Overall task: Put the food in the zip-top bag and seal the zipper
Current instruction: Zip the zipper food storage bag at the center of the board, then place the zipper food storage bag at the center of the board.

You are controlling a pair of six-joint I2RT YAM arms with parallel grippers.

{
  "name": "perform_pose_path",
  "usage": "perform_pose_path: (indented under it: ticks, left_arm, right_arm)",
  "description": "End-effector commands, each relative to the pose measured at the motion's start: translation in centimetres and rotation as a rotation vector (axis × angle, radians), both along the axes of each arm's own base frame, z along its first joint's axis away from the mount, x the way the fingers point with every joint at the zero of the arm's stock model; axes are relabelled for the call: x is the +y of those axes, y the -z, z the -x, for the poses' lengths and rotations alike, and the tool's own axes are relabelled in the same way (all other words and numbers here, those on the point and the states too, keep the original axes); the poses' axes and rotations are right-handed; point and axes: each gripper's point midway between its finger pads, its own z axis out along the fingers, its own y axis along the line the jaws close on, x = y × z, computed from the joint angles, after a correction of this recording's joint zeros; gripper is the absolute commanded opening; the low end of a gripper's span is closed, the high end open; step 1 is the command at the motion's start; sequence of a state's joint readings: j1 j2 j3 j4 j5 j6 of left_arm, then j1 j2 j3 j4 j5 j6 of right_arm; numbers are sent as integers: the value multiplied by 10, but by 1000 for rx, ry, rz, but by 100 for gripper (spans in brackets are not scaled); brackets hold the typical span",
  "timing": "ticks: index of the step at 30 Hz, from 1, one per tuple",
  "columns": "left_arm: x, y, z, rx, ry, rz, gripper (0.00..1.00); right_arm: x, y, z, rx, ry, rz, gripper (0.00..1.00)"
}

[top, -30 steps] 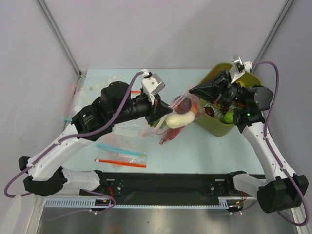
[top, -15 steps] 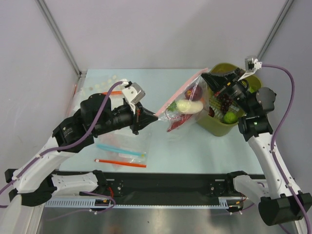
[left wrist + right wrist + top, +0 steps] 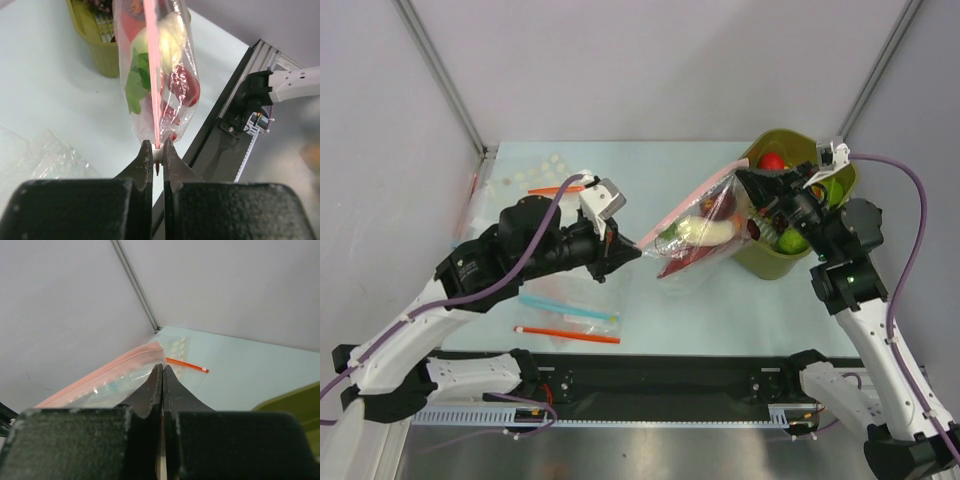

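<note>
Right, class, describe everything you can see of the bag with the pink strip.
The bag is crinkly clear plastic with a pale pink strip along its mouth. It hangs stretched between the left pincer and right pincer, each shut on a strip end, rising rightward. Inside sits toy food.

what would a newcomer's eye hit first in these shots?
The clear bag hangs over mid-table, with the jaws of both arms shut on the two ends of its taut pink strip. A white radish and red toy food show through it. At the right rear stands an olive bin with more toy food, and spare flat bags lie by the left arm.
</note>
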State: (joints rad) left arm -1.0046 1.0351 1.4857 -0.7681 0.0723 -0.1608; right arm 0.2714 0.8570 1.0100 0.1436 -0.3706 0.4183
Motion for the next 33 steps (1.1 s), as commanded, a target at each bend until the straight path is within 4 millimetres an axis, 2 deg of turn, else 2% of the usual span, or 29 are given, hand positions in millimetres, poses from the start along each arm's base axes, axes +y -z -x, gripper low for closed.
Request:
perform_pose_path:
  ticks: [1,3,5,7,15,19,24,25,26,27,28,29,30,32,33]
  left_arm:
    - [0,23,-7,61,-52,-65,0]
    - [-2,22,-15,59,-82,-65,0]
    - [-2,26,-32,59,-156,-86,0]
    - [-4,29,-44,68,-190,-96,0]
    - [-16,34,-75,113,-268,-52,0]
    - [-24,33,-84,112,-266,-48,0]
    - [-30,15,-91,81,-264,-24,1]
    - [-30,12,-91,76,-266,-18,2]
    - [-29,7,-92,70,-271,-15,20]
    - [-28,6,-94,72,-287,-16,42]
    - [-24,6,-100,68,-324,-22,65]
    - [-20,-2,-101,70,-350,-15,95]
    - [-17,-3,-103,70,-376,-16,100]
    - [-5,-12,-109,49,-442,-8,100]
    - [1,-13,-112,43,-469,-6,100]
  right_arm:
    - [-26,1,3,-34,174,30,0]
    - [-27,10,8,-13,179,46,0]
    - [-31,17,17,-5,183,53,0]
    - [-32,32,22,38,180,71,0]
    - [-36,68,49,93,148,84,0]
    - [-30,76,57,93,102,83,0]
    - [-28,74,57,65,92,98,0]
    - [-29,71,55,59,102,96,4]
    - [-32,68,53,59,121,87,30]
    - [-39,66,47,68,173,69,48]
    - [-43,63,43,72,202,54,69]
    - [-48,58,41,65,231,38,99]
    - [-55,55,37,59,277,24,100]
    - [-62,45,35,28,315,6,100]
    - [-72,44,31,38,376,-16,100]
